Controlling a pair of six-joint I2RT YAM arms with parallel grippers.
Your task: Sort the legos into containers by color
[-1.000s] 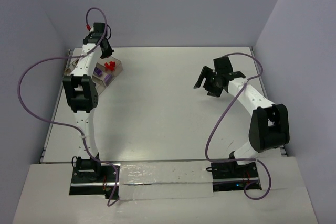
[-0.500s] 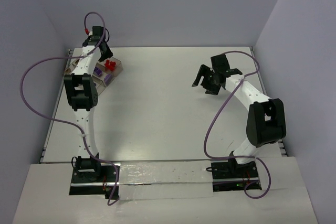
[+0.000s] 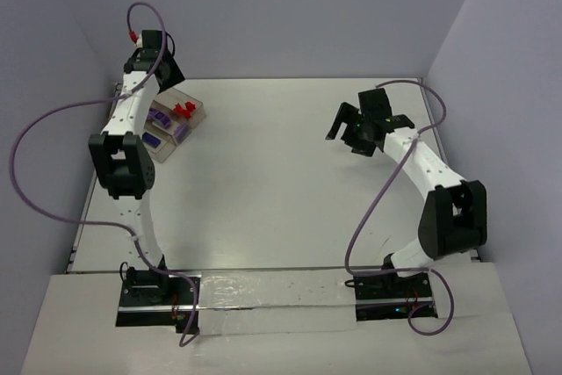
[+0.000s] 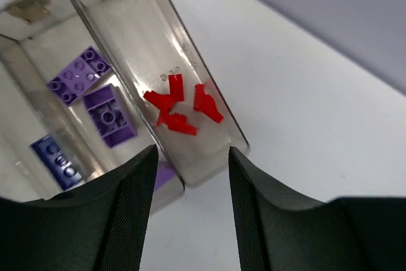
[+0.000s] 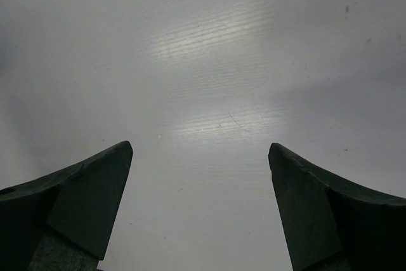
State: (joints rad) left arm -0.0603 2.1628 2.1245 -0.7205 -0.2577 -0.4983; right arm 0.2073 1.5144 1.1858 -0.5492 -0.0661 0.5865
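Note:
The clear brownish tray (image 3: 197,106) lies at the far left of the table. Several red pieces (image 3: 183,111) lie in its far compartment, and purple bricks (image 3: 161,118) lie in the compartments beside it. In the left wrist view the red pieces (image 4: 181,109) lie together in the right compartment of the tray (image 4: 194,55), and purple bricks (image 4: 109,113) lie in the left one. My left gripper (image 3: 169,75) is open and empty, raised above the tray's far end; it also shows in the left wrist view (image 4: 190,220). My right gripper (image 3: 347,127) is open and empty over bare table (image 5: 200,201).
The purple-grey back wall stands just behind the left gripper. The left side wall runs close beside the tray. A purple cable (image 3: 53,129) loops off the left arm. Another cable (image 3: 369,208) hangs from the right arm.
My left gripper has lifted away from the tray toward the back wall, and the tray's contents show more fully. My right gripper has risen slightly.

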